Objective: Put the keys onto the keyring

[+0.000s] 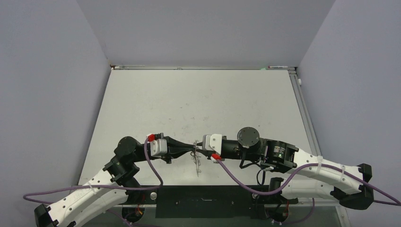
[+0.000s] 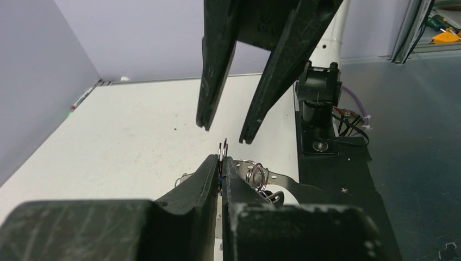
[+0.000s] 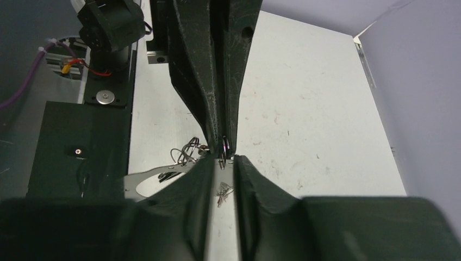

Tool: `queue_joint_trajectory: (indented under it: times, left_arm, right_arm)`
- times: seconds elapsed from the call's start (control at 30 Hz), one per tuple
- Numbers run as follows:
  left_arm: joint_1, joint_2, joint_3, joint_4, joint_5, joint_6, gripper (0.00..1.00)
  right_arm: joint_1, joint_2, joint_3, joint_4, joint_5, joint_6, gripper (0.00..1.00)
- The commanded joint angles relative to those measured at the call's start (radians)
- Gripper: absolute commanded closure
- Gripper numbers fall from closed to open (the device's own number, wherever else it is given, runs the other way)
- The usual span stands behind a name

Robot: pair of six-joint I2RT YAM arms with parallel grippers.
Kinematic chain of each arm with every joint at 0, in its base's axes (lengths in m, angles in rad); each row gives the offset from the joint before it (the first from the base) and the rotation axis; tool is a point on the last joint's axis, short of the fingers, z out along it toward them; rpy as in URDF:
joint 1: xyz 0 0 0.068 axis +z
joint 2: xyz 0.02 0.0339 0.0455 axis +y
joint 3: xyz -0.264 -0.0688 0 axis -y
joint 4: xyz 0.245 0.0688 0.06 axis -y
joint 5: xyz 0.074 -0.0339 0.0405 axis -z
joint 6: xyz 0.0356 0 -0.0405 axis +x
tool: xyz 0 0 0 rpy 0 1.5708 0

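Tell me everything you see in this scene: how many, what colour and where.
keyring: one, silvery-grey, edge-on, above the table
wire rings: a few, silvery, beside the keyring
flat metal piece: one, silvery, by the wire rings
keys: one tiny bunch, silvery, below the right fingers
table: one, white
cables: two, purple, one per arm
left gripper: black, shut on the keyring
right gripper: black, open, facing the left gripper

Soft, even overhead light fills the top view. The table point(image 1: 198, 99) reads bright and flat, with only faint shadow under the arms toward 6 o'clock. In their own wrist views, the left gripper point(image 2: 222, 159) and right gripper point(image 3: 224, 159) loom dark and blurred at 6 o'clock, against a pale, slightly washed-out tabletop.
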Motion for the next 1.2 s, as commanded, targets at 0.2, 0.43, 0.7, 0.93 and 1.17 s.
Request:
queue_joint_trajectory:
  times: [0.2,0.43,0.7,0.93,1.17]
  left_arm:
    - [0.003,0.01,0.047,-0.067,-0.08,0.058,1.0]
    - [0.002,0.007,0.046,-0.067,-0.076,0.057,1.0]
    - [-0.003,0.003,0.046,-0.072,-0.076,0.06,1.0]
    - [-0.004,0.005,0.047,-0.076,-0.076,0.063,1.0]
    - [-0.008,0.006,0.046,-0.076,-0.076,0.066,1.0]
  right_arm:
    - [0.007,0.104,0.184,-0.19,0.096,0.034,0.56]
    - [0.01,0.175,0.201,-0.228,0.119,0.015,0.62]
    - [0.01,0.197,0.203,-0.203,0.137,-0.008,0.72]
    - [0.009,0.194,0.199,-0.192,0.14,-0.02,0.82]
    - [0.009,0.194,0.202,-0.197,0.141,-0.029,0.95]
